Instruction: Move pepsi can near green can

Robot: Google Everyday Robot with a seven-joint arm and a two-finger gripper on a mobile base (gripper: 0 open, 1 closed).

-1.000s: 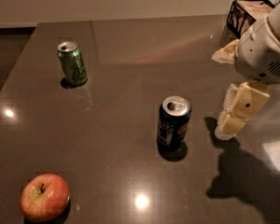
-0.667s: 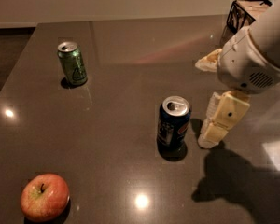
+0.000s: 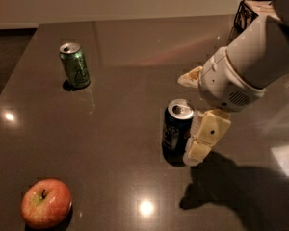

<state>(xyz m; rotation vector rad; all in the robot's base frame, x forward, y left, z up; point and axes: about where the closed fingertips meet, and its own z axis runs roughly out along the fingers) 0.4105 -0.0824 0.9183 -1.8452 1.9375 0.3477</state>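
A dark table (image 3: 135, 47) fills the frame. The robot's arm (image 3: 245, 66) reaches in from 2 o'clock. Its gripper (image 3: 188, 118), fingers spread apart, is at the upright pepsi can (image 3: 176, 131), just right of centre. The green can (image 3: 75, 65) stands well apart at 10 o'clock, and a red apple (image 3: 46, 203) sits at 7 o'clock.
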